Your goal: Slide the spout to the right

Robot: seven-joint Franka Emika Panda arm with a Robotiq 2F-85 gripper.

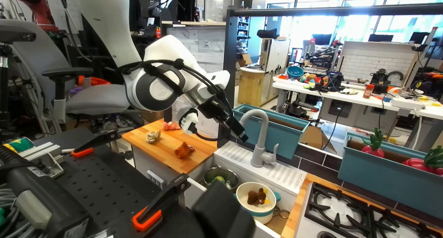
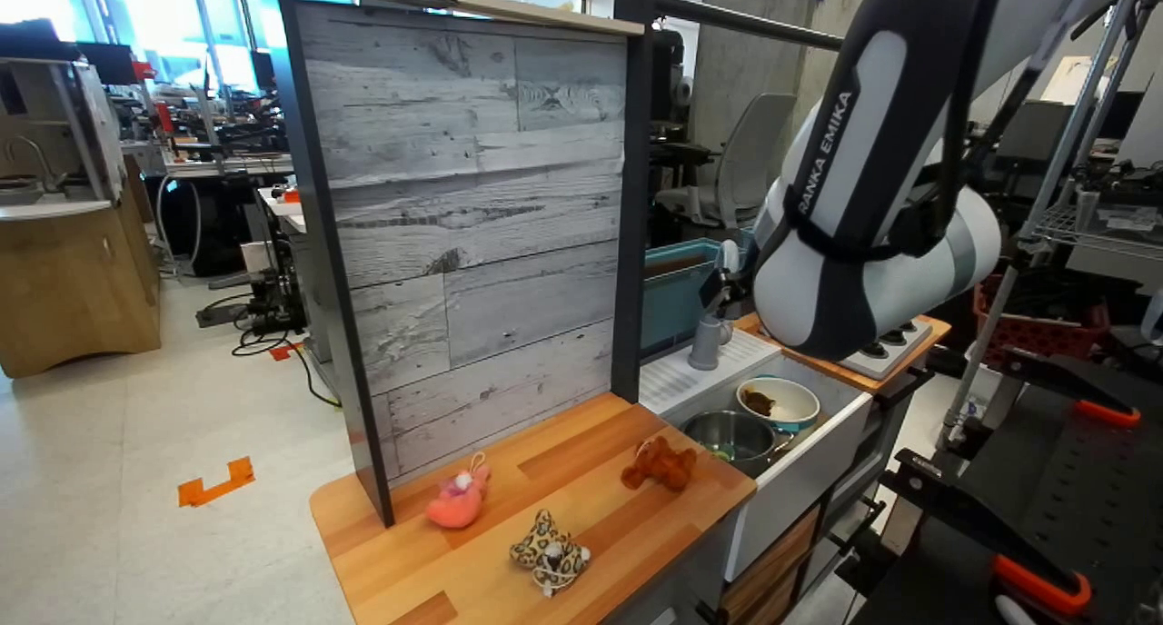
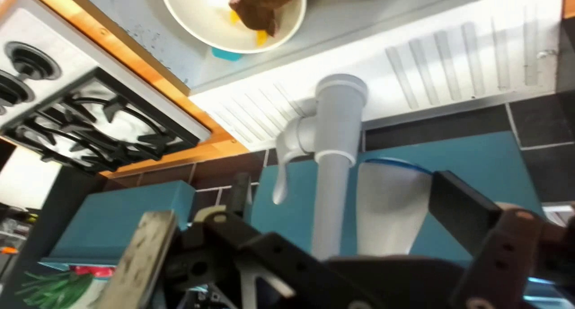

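The spout is a grey arched tube point(image 1: 263, 127) on a short base behind the sink. In an exterior view its arch hides partly behind my arm, and its base point(image 2: 705, 343) shows. In the wrist view the upright tube point(image 3: 333, 205) and the wide open end of the spout point(image 3: 391, 205) lie between my spread fingers. My gripper point(image 3: 343, 194) is open. Its right-hand finger is right against the edge of the spout's end; I cannot tell whether they touch. In an exterior view my gripper point(image 1: 243, 136) is at the spout's downturned end, pointing down.
The faucet's small handle point(image 3: 281, 174) stands beside the tube. Teal planter boxes point(image 1: 287, 136) are behind the sink ledge. A white pot point(image 1: 254, 215) and a steel pot point(image 1: 221, 170) sit in the sink. A stove point(image 1: 337, 210) and a wooden counter point(image 2: 563, 489) with plush toys flank it.
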